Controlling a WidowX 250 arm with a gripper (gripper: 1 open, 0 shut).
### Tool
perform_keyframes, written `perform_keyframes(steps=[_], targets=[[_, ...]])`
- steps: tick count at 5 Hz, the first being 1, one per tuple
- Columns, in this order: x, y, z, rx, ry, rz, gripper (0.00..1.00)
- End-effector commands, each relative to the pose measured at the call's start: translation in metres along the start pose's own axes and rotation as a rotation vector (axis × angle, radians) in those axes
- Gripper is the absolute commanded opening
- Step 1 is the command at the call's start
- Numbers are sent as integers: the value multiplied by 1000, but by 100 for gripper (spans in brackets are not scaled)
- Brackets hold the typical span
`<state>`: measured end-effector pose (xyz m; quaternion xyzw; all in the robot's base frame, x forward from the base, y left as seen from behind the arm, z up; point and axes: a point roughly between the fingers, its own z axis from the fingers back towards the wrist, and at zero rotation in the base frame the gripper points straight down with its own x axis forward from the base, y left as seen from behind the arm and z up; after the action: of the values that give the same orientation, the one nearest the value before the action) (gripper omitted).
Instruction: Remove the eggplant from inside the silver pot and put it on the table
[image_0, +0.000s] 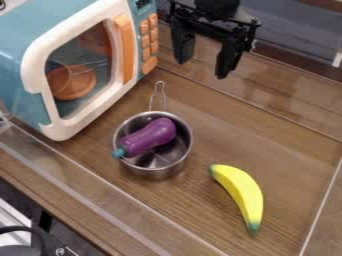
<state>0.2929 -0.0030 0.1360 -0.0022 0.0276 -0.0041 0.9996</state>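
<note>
Camera view, 1 frame, looking down on a wooden table (287, 120).

Item 1: silver pot (151, 146). Round metal pot, upright, near the middle of the table, in front of the microwave. A thin wire handle (159, 93) stands up from its far rim. Contents: 1 eggplant.

Item 2: eggplant (148, 138). Purple, with a green stem end pointing lower left. It lies inside the silver pot, slanted across it, the stem end resting at the pot's near-left rim. It is not on the table.

Item 3: gripper (199, 50). Black, 2 long fingers pointing down, jaws wide apart with nothing between them. It hangs above the table behind the pot, well apart from pot and eggplant, just right of the microwave.

Item 4: microwave (74, 60). Toy oven, blue body, cream front, orange control panel. The window shows an orange dish-like shape inside; what it is cannot be told.

Item 5: banana (241, 194). Yellow, green tip at its near end, lying on the table to the right of the pot, close to it but apart.
</note>
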Motion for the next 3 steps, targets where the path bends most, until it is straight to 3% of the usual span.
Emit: perform_keyframes(steps=[1,2,3], targets=[[-9,9,-23,-8,75,25,100],[-22,24,-46,-8,106,-16,100],[-24,34,-58,-4,104,-48,100]])
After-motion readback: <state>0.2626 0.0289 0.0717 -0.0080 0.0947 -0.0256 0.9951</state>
